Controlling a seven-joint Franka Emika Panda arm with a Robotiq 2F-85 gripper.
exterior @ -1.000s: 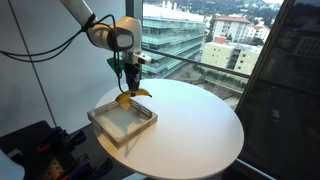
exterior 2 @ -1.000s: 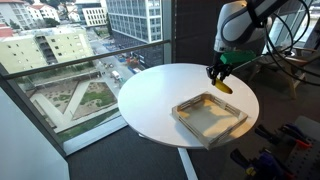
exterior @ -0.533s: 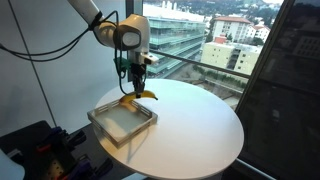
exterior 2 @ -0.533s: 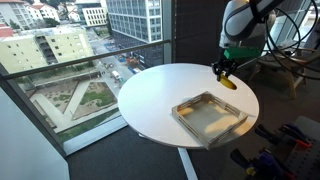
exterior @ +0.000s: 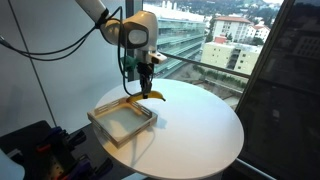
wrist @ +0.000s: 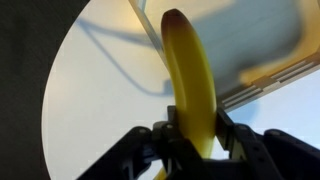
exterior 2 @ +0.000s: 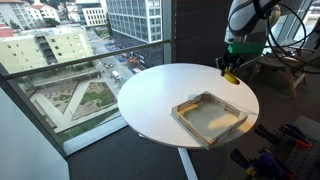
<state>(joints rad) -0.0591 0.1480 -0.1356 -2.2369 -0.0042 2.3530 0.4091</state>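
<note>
My gripper [exterior: 148, 86] is shut on a yellow banana [exterior: 153, 95] and holds it in the air above the round white table [exterior: 200, 125], just past the far edge of a shallow wooden tray [exterior: 122, 119]. In an exterior view the gripper [exterior 2: 231, 68] and banana [exterior 2: 232, 76] hang near the table's far rim, beyond the tray [exterior 2: 211, 117]. In the wrist view the banana [wrist: 190, 75] sits between the two fingers [wrist: 195, 135], with a tray corner [wrist: 262, 80] below.
Large windows surround the table with city buildings outside. Clamps sit on a dark stand beside the table. A wooden chair [exterior 2: 290, 75] stands behind the arm.
The gripper has carried the banana away from over the tray, sideways and a little higher, toward the table's rim. The tray has not moved.
</note>
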